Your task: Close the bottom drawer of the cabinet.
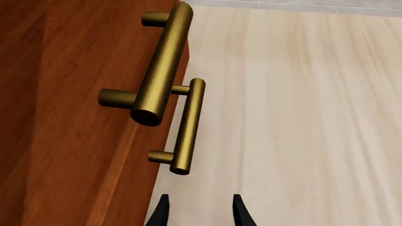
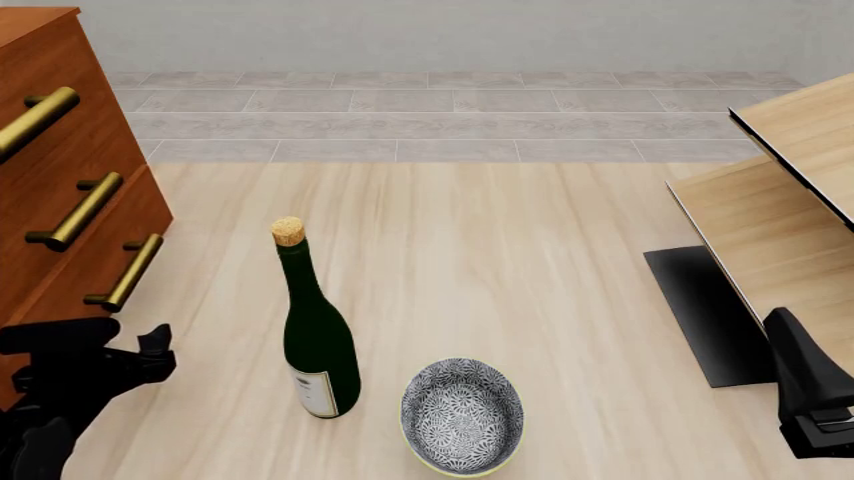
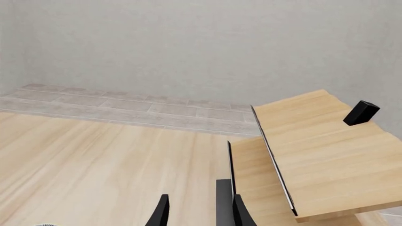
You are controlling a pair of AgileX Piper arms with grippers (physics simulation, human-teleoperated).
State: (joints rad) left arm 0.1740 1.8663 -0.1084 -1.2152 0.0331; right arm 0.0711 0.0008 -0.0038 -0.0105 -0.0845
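Note:
The reddish-brown cabinet point(image 2: 54, 230) stands at the far left of the table. It has three brass handles, and the bottom drawer's handle point(image 2: 127, 272) is the lowest one. In the left wrist view the cabinet front point(image 1: 69, 141) fills one side. A large near handle point(image 1: 160, 66) overlaps the smaller, farther handle of the bottom drawer point(image 1: 188, 125). That drawer's front seems to stand slightly proud. My left gripper point(image 1: 201, 214) is open and empty, just in front of the cabinet and short of the handles. My right gripper point(image 3: 201, 214) is open and empty, far off by the shelf.
A dark green corked bottle point(image 2: 318, 340) stands upright at centre-left. A patterned bowl point(image 2: 463, 415) sits just to its right. A pale wood shelf unit point(image 2: 774, 200) with a black base point(image 2: 707, 310) occupies the right side. My right arm point(image 2: 807, 400) is beside it.

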